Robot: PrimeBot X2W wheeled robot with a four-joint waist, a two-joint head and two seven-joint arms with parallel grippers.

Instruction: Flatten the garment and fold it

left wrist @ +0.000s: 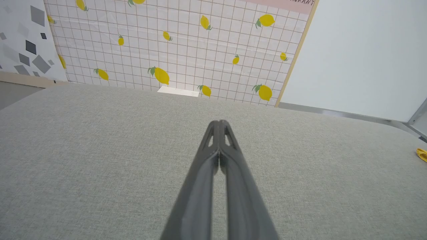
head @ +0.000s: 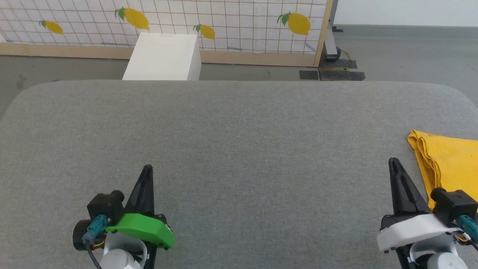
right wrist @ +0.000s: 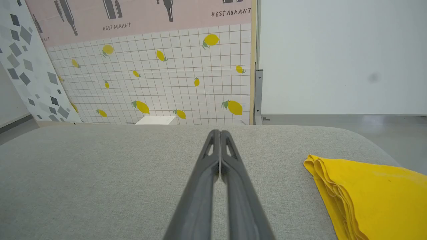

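The garment (head: 450,160) is a bright yellow cloth lying folded in several layers at the right edge of the grey padded table (head: 239,130); the right wrist view shows the garment (right wrist: 373,196) with its stacked fold edges facing left. A small yellow corner of the garment (left wrist: 421,154) sits at the far right of the left wrist view. My right gripper (head: 394,161) hovers just left of the garment, shut and empty, fingers (right wrist: 213,156) pressed together. My left gripper (head: 148,168) is at the lower left, far from the cloth, also shut and empty (left wrist: 219,124).
A white box (head: 164,56) stands on the floor beyond the table's far edge. Behind it is a lemon-patterned tiled panel (head: 224,18) with a wooden base. Grey floor lies to the far right.
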